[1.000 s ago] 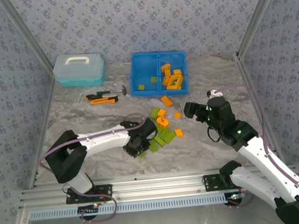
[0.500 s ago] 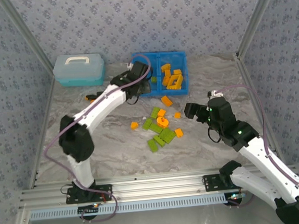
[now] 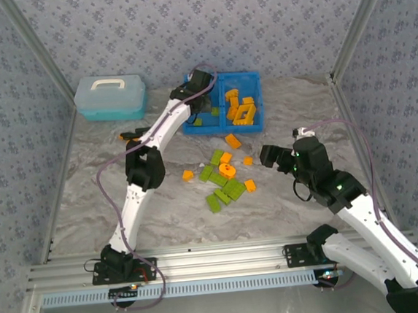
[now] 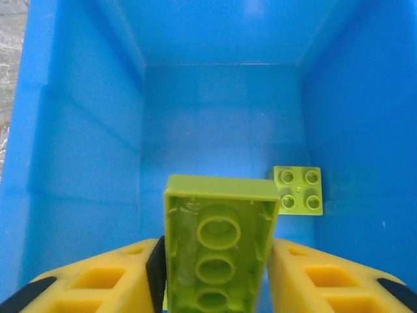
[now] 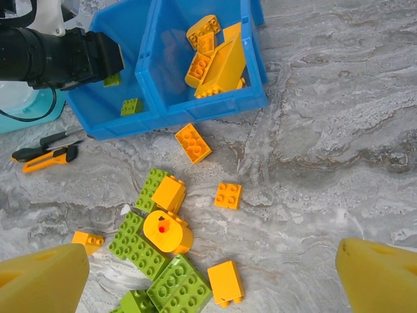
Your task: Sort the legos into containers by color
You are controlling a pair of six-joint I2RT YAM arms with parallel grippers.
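A blue two-compartment bin (image 3: 221,130) sits at the back of a marbled table (image 3: 300,104). From above, the left arm reaches over the bin's left compartment and hides much of it, and the left gripper (image 3: 201,82) is hard to read there. The left wrist view shows it clamped on a lime green brick (image 4: 218,241), lower end cut off, above a small green square brick (image 4: 298,190) on the floor. The right gripper (image 3: 269,153) hovers wide open, yellow fingertips (image 5: 39,280) cropped, over loose legos (image 5: 176,287). Orange bricks (image 5: 215,55) lie in the right compartment.
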